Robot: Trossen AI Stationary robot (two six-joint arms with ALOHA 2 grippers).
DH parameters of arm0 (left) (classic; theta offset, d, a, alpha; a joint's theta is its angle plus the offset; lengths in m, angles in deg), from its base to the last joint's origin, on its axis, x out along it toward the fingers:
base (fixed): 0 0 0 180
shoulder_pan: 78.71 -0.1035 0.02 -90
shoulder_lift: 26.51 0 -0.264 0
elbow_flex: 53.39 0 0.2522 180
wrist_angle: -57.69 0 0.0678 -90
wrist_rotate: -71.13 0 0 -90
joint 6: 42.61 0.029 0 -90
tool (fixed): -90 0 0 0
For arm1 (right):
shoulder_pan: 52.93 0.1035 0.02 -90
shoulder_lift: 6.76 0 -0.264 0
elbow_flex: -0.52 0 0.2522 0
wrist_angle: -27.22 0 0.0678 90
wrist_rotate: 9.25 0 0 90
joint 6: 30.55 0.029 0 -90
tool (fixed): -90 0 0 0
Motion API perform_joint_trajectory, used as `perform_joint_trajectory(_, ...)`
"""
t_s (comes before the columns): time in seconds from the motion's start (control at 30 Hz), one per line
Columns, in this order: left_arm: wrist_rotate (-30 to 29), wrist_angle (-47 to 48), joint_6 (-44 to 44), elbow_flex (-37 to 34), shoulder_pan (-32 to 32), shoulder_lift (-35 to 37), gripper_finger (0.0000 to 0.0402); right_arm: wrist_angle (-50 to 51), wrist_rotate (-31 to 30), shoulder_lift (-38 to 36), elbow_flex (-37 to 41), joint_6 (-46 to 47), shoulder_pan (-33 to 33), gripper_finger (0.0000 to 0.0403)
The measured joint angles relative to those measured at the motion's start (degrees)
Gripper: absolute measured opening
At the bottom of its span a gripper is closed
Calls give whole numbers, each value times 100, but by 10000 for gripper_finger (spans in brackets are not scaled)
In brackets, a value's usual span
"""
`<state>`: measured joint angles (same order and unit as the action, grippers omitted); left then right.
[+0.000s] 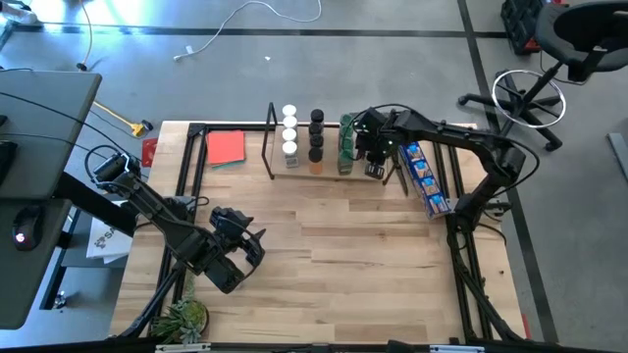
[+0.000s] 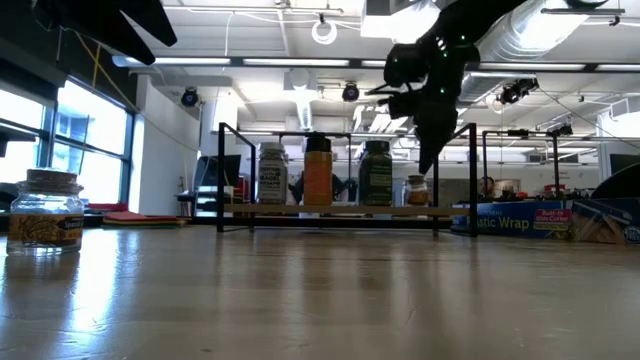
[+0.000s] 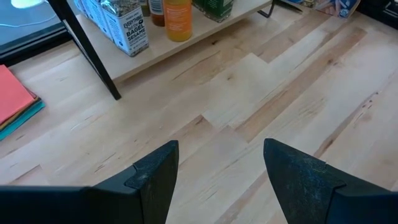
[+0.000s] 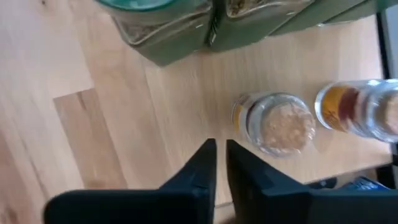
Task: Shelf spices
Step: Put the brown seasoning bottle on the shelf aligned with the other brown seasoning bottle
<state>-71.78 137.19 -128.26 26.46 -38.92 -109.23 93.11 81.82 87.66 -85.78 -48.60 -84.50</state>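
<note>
The shelf [image 1: 332, 170], a light board in a black wire frame, stands at the table's far middle. On it stand spices in rows: white-lidded jars [image 1: 289, 133], black-lidded jars [image 1: 316, 135] and green jars [image 1: 346, 145]. My right gripper [image 4: 221, 163] is shut and points down over the shelf's right end, just beside a clear-lidded jar [image 4: 281, 124] that stands on the board next to a second one [image 4: 359, 111]; it touches neither. My left gripper [image 3: 221, 177] hangs open over bare table at the near left. One more jar [image 2: 45, 210] stands on the table in the low view.
A red card [image 1: 226, 147] lies left of the shelf, and a long blue packet [image 1: 425, 178] lies right of it. A small plant [image 1: 183, 316] sits at the table's near left corner. The middle and near right of the table are bare wood.
</note>
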Motion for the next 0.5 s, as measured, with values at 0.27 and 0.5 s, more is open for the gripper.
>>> perform_joint_trajectory(0.27, -13, -11, 31, 2, 0, 0, 229, -370, -190, 331, 77, 37, -76, 1)
perform_joint_trajectory(0.5, -4, -20, 31, 2, 2, 0, 229, -406, -533, 387, 81, 156, -157, 0)
